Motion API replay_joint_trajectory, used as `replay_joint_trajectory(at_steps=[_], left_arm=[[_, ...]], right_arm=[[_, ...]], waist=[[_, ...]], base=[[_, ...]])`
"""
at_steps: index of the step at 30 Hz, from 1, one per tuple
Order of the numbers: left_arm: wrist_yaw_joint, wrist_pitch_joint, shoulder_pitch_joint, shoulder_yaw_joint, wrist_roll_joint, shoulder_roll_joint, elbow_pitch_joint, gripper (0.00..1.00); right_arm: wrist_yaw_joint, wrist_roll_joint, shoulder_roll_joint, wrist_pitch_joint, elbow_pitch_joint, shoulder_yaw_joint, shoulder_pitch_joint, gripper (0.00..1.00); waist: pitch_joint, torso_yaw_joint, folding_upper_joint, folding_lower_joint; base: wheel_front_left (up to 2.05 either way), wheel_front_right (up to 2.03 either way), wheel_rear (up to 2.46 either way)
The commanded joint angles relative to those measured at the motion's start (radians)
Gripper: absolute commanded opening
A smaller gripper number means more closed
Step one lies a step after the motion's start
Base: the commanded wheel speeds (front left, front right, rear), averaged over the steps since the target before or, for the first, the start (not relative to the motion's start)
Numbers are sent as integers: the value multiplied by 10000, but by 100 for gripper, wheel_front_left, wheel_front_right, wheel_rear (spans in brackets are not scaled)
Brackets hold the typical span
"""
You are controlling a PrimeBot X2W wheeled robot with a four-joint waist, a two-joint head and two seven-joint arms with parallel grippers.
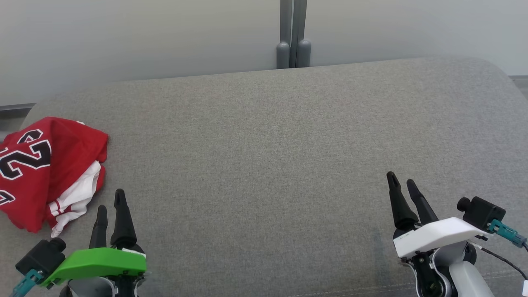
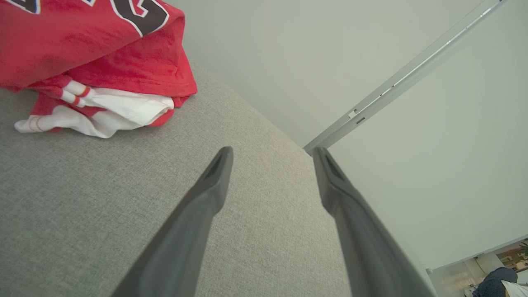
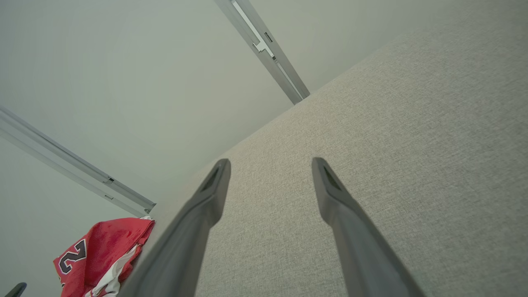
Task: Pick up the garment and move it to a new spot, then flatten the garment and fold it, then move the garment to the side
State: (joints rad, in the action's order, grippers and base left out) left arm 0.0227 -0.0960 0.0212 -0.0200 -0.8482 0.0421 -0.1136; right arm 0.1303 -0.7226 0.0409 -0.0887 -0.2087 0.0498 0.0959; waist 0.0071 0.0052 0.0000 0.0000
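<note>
Your red jersey [image 1: 49, 165] lies crumpled at the left end of the grey upholstered surface [image 1: 268, 156]. Its black numerals, outlined in white, face up, and a white part with red stripes spills out along its near side. Your left gripper [image 1: 110, 201] is just beside the heap, at its near right, with the fingertips close to the white trim but clear of the cloth. Its two fingers stand apart and hold nothing. In the left wrist view the jersey lies up and to the left of those fingers, not between them. Your right gripper [image 1: 401, 179] is well apart from the jersey, over the right side of the surface, its fingers likewise spread and empty. Behind the surface stands a pale wall [image 1: 144, 37] with a grey post [image 1: 293, 37] near its middle.
</note>
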Motion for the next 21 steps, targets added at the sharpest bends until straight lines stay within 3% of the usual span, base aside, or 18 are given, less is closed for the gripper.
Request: replay_joint_trajectory(at_steps=[1,12,21], left_arm=[[46,-73,60,31,201,59,156,100],[421,-392,-20,260,2032,70,199,100],[530,-621,-84,398,3167,80,95,100]], right_arm=[[3,198,51,-70,160,29,234,100],[4,2245,64,-405,-163,50,315,100],[4,3186,74,-657,-284,154,386,100]], waist=[[-1,-1,0,0],[-15,-12,0,0],[-24,-46,0,0]], base=[[0,0,0],[0,0,0],[0,0,0]])
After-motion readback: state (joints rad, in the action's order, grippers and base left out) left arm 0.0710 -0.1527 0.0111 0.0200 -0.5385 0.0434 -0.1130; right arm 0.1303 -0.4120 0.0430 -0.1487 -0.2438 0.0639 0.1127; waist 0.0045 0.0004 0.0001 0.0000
